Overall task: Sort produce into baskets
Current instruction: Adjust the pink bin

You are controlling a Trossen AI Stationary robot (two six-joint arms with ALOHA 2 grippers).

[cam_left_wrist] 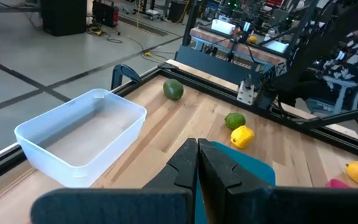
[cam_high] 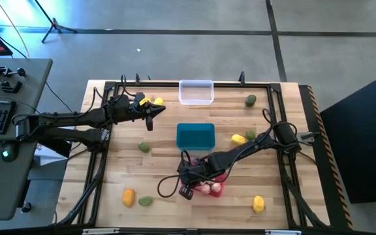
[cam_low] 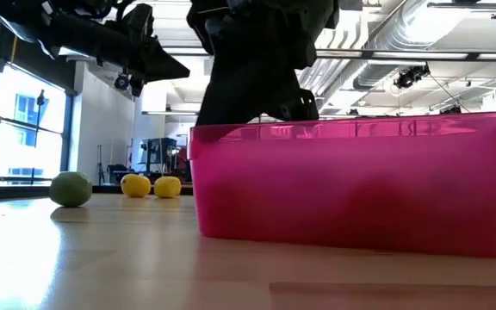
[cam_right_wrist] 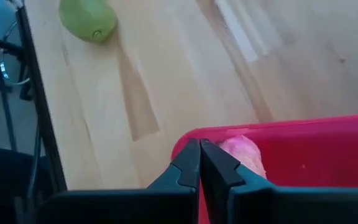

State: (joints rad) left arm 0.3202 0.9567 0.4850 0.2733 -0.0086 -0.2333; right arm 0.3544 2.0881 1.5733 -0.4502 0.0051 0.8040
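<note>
The red basket (cam_high: 214, 189) stands near the table's front edge with whitish-pink bulbs (cam_right_wrist: 244, 152) inside. My right gripper (cam_right_wrist: 199, 163) is shut and empty, and it stands over the basket's left corner (cam_right_wrist: 188, 135). My left gripper (cam_left_wrist: 197, 163) is shut and empty. It hangs above the table at the far left (cam_high: 150, 119), left of the clear basket (cam_high: 196, 92) and the teal basket (cam_high: 195, 136). Yellow pieces (cam_high: 156, 102) and green pieces (cam_high: 145, 147) lie scattered on the wood. My right gripper's shut fingertips stand at the red basket's corner rim (cam_right_wrist: 188, 135), coming from above. I cannot tell whether they touch it.
An orange piece (cam_high: 128, 196) and a green piece (cam_high: 146, 201) lie front left. A yellow piece (cam_high: 258, 204) lies front right. A yellow (cam_high: 238, 138) and a green piece (cam_high: 250, 135) lie right of the teal basket, and another green one (cam_high: 250, 100) at the far right. A black frame (cam_high: 109, 88) rims the table.
</note>
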